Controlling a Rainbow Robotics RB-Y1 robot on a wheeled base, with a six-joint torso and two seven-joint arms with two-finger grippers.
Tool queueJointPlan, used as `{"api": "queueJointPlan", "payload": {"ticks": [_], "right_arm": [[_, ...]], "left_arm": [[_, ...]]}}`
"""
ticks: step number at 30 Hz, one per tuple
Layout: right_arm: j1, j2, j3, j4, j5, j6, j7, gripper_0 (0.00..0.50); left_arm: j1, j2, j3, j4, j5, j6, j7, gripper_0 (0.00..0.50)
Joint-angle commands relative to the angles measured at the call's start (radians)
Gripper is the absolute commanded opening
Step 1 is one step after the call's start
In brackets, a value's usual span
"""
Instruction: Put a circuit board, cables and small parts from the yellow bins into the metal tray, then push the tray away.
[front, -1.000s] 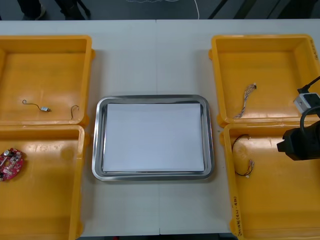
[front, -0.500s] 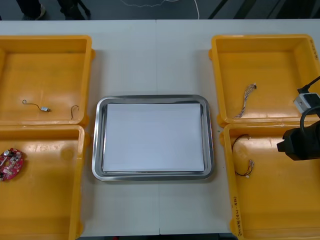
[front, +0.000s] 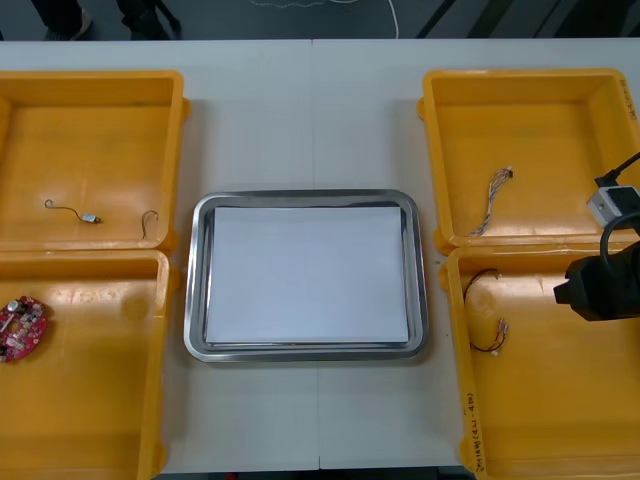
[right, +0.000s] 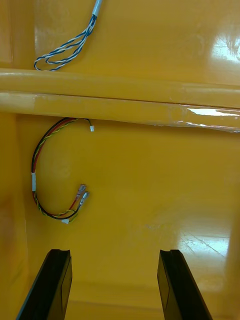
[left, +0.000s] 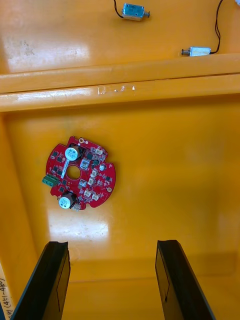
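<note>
Over the near right yellow bin (right: 150, 200): my right gripper (right: 113, 252), fingers apart, nothing between them. The red and yellow cable (right: 33, 180) lies on the bin floor ahead of the tips, off toward the finger by the bin's side wall, near but not touching. It's a loose C-shaped loop with a white plug on one end and small terminals on the other. Beyond the rim, the far right bin (right: 160, 35) holds a twisted blue and white cable (right: 65, 50).

My left gripper (left: 112, 243) sits over the near left bin (left: 165, 160), fingers likewise apart and empty. The round red circuit board (left: 80, 172) lies flat on the floor ahead of the gap, biased toward one finger, clear of both. It has a centre hole, a green terminal block on the edge and two silver-topped cylinders. Past the rim, the far left bin (left: 50, 30) has two small metal parts (left: 132, 11) on black leads.

Front view adds layout: the metal tray (front: 195, 280), white inside, sits between the bin pairs. My right arm (front: 598, 287) is at the outer side of its bin, with the cable by the tray-side wall. From there the cable reads as a thin dark loop; the wrist view resolves the strand colours.
</note>
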Motion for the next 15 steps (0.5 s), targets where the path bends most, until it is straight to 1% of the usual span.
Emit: {"api": "queueJointPlan", "payload": {"ticks": [1,15], "right_arm": [[0.013,-0.011,-0.031,-0.027,0.004,0.004,-0.051,0.5],[0.013,-0.011,-0.031,-0.027,0.004,0.004,-0.051,0.5]], "left_arm": [[0.029,-0.011,-0.01,-0.015,-0.009,0.006,0.078,0.5],[0.029,-0.011,-0.01,-0.015,-0.009,0.006,0.078,0.5]]}}
